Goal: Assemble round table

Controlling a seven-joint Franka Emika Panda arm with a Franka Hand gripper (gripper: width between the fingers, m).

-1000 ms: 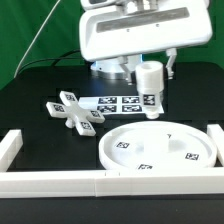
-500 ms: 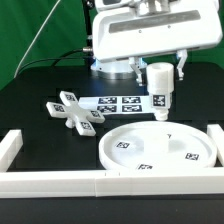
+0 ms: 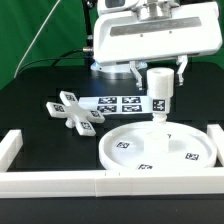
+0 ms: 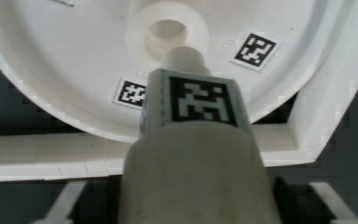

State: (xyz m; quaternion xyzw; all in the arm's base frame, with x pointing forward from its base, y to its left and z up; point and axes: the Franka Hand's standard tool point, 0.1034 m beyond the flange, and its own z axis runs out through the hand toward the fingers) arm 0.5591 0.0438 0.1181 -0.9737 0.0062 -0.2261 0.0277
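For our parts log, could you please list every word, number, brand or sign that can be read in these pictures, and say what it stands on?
No words, numbers or brand names can be read in either view.
leg: a black-and-white square pattern tag, no letters.
round disc: the same kind of tags, no text.
cross-shaped base: tags only.
marker board: two rows of tags only.

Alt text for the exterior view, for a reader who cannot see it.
The gripper holds the short cylindrical leg upright over the middle of the round disc, which lies flat on the black table. The cross-shaped base lies toward the exterior view's left, beside the marker board.
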